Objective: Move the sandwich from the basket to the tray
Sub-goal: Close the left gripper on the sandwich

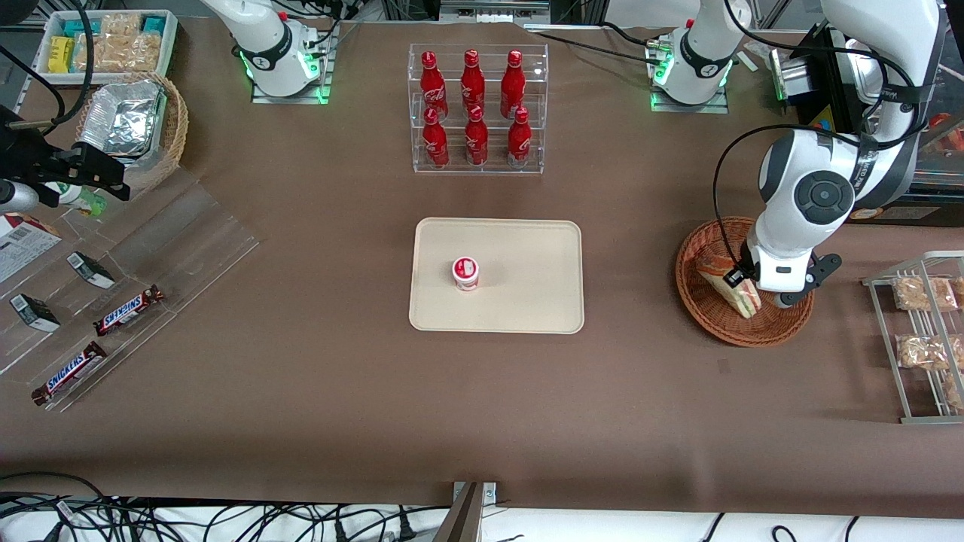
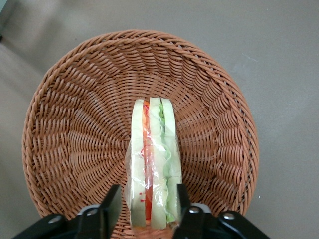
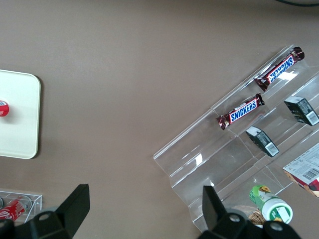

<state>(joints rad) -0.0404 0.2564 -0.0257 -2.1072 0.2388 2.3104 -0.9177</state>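
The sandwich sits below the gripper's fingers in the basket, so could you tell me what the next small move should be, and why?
Probably lower the gripper. The gripper is still above the basket, open, with its fingers above the sandwich, which stands on edge. There appears to be a gap below the fingers, so nothing holds it yet; it needs a firm grip before being lifted toward the tray.

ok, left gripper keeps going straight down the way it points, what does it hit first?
The sandwich: the left gripper is open above it, pointing down into the basket. The fingertips themselves would probably meet the wicker floor beside the wedge; depth is hard to judge.
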